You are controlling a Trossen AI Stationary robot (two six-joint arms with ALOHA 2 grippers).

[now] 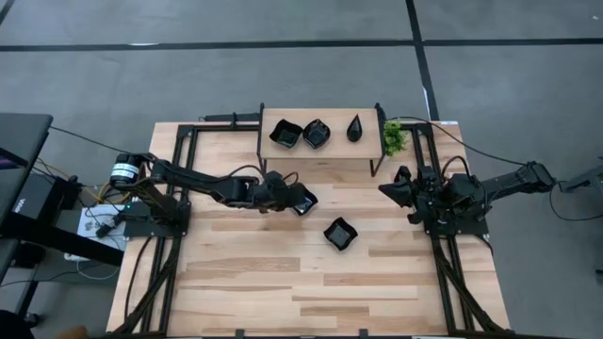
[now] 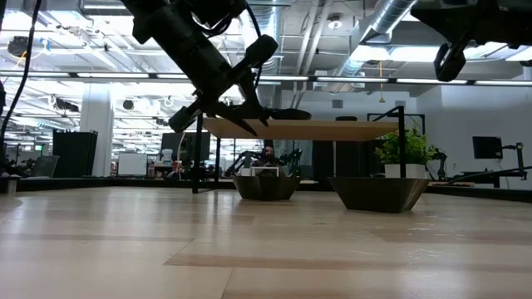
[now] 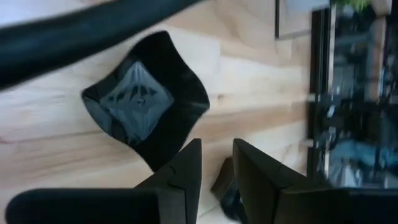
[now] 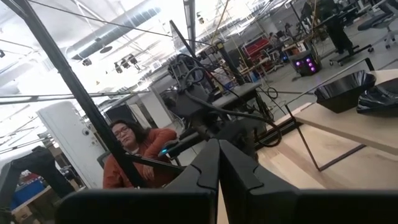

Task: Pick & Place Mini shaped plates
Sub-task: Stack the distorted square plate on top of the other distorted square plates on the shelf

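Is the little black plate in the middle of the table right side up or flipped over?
Right side up. The plate sits flat on the table, its hollow facing upward, rim raised.
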